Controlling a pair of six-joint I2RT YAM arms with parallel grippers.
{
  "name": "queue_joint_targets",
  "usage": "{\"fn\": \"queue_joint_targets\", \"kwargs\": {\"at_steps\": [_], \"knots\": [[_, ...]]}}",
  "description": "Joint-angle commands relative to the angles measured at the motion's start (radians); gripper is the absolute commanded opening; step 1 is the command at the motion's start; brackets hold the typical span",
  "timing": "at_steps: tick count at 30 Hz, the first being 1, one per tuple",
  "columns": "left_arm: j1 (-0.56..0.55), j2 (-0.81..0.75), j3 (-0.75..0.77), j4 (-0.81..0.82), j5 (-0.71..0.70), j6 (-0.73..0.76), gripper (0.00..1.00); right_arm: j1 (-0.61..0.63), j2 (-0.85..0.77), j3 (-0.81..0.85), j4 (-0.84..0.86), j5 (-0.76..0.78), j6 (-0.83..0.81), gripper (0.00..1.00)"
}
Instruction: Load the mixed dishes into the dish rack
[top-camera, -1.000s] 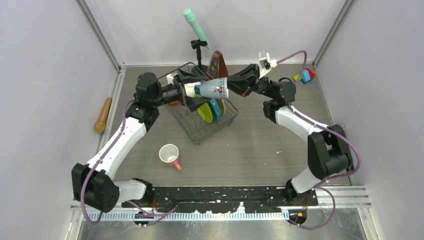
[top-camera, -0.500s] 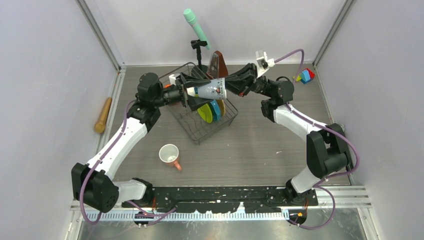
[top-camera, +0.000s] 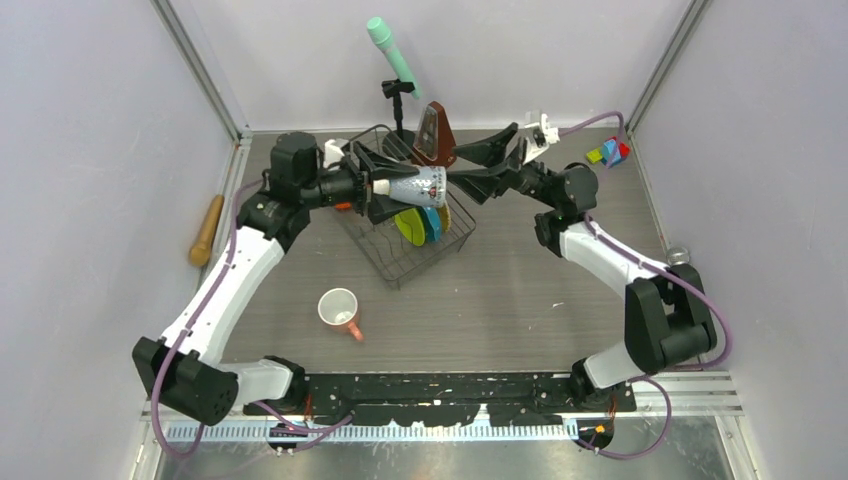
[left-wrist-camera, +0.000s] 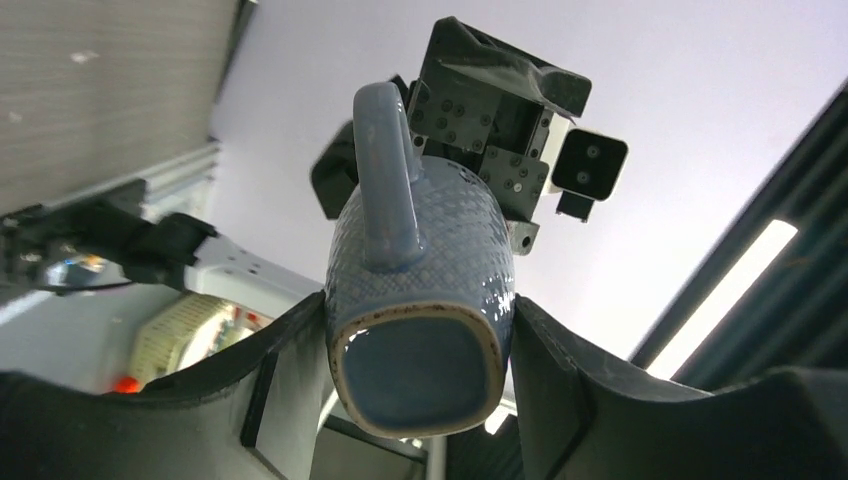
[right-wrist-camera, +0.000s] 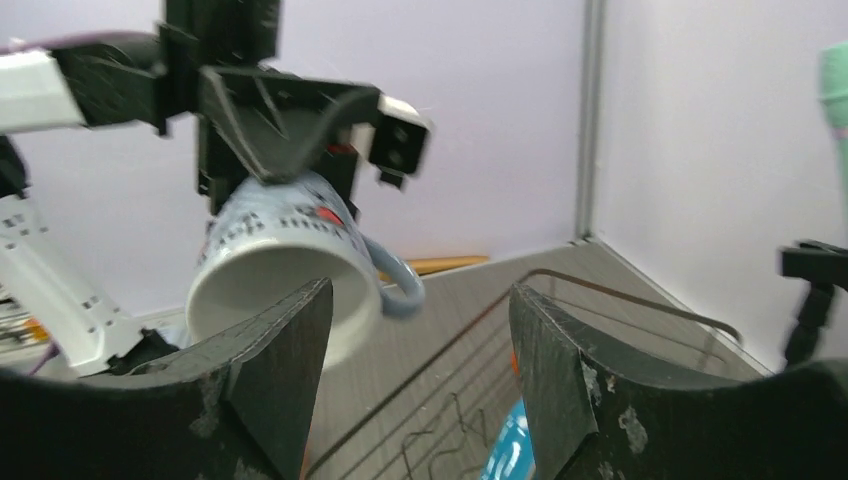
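**Grey mug in my left jaws, over the rack**

My left jaws (top-camera: 383, 188) are clamped on the base end of the grey mug (top-camera: 416, 184). It lies on its side in the air above the rack (top-camera: 392, 262), mouth towards 3 o'clock. My right jaws (top-camera: 481, 163) stand spread wide at that mouth, gripping nothing; whether a tip brushes the rim I cannot tell. Dark marks and red spots band the mug, too small to read. The green plate (top-camera: 407, 226) and blue plate (top-camera: 431, 220) stand in the rack, partly hidden beneath the mug. The pink mug (top-camera: 339, 309) sits on the worktop (top-camera: 520, 300), at 7 o'clock from the rack.
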Motion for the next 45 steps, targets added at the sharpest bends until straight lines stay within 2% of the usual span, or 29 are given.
{"fn": "queue_joint_targets", "kwargs": {"at_steps": [1, 4, 7, 10, 12, 17, 21, 26, 28, 38, 42, 45], "knots": [[0.006, -0.001, 0.221, -0.404, -0.13, 0.394, 0.0, -0.033, -0.141, -0.079, -0.106, 0.111, -0.16, 0.71], [0.006, 0.061, 0.336, -0.564, -0.162, 0.548, 0.0, -0.039, -0.2, -0.128, -0.253, 0.192, -0.272, 0.71], [0.004, 0.08, 0.351, -0.604, -0.216, 0.608, 0.0, -0.039, -0.267, -0.156, -0.348, 0.284, -0.33, 0.71], [-0.035, 0.058, 0.343, -0.651, -0.39, 0.632, 0.0, -0.039, -0.328, -0.197, -0.397, 0.347, -0.359, 0.71], [-0.065, 0.044, 0.322, -0.649, -0.46, 0.609, 0.0, -0.039, -0.361, -0.21, -0.431, 0.378, -0.364, 0.71], [-0.105, 0.073, 0.32, -0.698, -0.525, 0.568, 0.0, -0.039, -0.436, -0.23, -0.502, 0.434, -0.363, 0.71], [-0.12, 0.037, 0.236, -0.629, -0.602, 0.502, 0.0, -0.039, -0.496, -0.249, -0.536, 0.454, -0.338, 0.71], [-0.124, 0.131, 0.289, -0.74, -0.631, 0.509, 0.0, -0.039, -0.572, -0.269, -0.578, 0.464, -0.336, 0.71], [-0.137, 0.151, 0.281, -0.735, -0.663, 0.504, 0.0, -0.039, -0.598, -0.274, -0.605, 0.469, -0.342, 0.71], [-0.222, 0.242, 0.28, -0.754, -0.893, 0.42, 0.0, -0.039, -0.653, -0.297, -0.625, 0.468, -0.325, 0.71], [-0.266, 0.301, 0.331, -0.842, -1.023, 0.399, 0.0, -0.039, -0.663, -0.307, -0.62, 0.477, -0.316, 0.71], [-0.283, 0.339, 0.346, -0.876, -1.055, 0.38, 0.0, -0.039, -0.669, -0.311, -0.619, 0.482, -0.31, 0.71]]}}
